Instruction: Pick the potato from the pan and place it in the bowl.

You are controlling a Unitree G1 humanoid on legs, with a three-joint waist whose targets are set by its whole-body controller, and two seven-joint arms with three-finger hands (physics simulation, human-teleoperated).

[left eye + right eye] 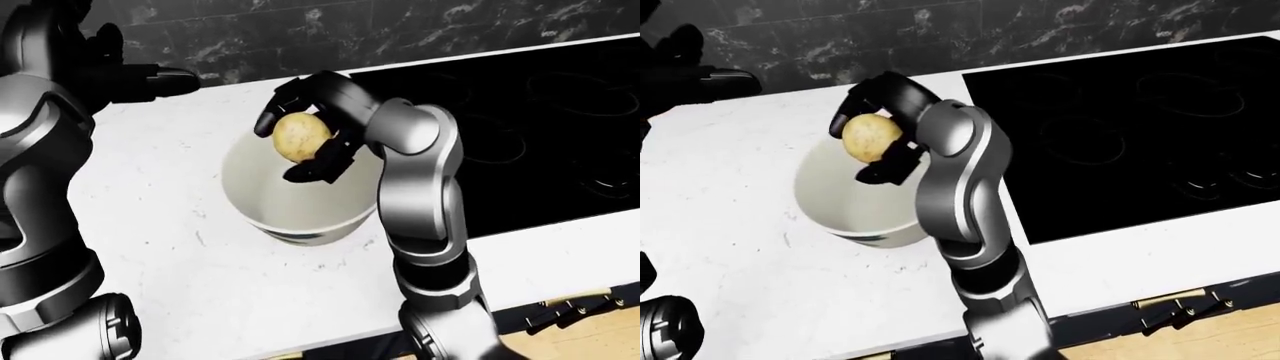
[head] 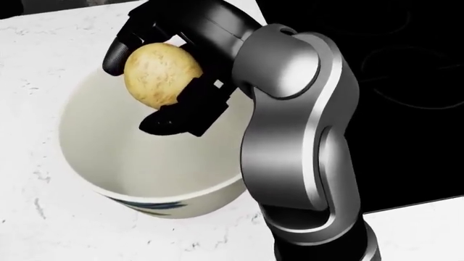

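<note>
My right hand [image 2: 156,81] is shut on the tan potato [image 2: 161,74] and holds it over the open mouth of the white bowl [image 2: 109,163], near the bowl's upper rim. The potato also shows in the left-eye view [image 1: 301,136] and in the right-eye view [image 1: 871,136]. The bowl stands on the white counter [image 1: 180,255] and looks empty inside. My left hand [image 1: 165,81] is raised at the upper left of the left-eye view, away from the bowl, fingers extended and empty. No pan is in view.
A black glass cooktop [image 1: 1130,127] fills the right side, next to the bowl. A dark marble wall [image 1: 400,30] runs along the top. The counter's near edge and a dark front with a handle [image 1: 1185,307] show at the bottom right.
</note>
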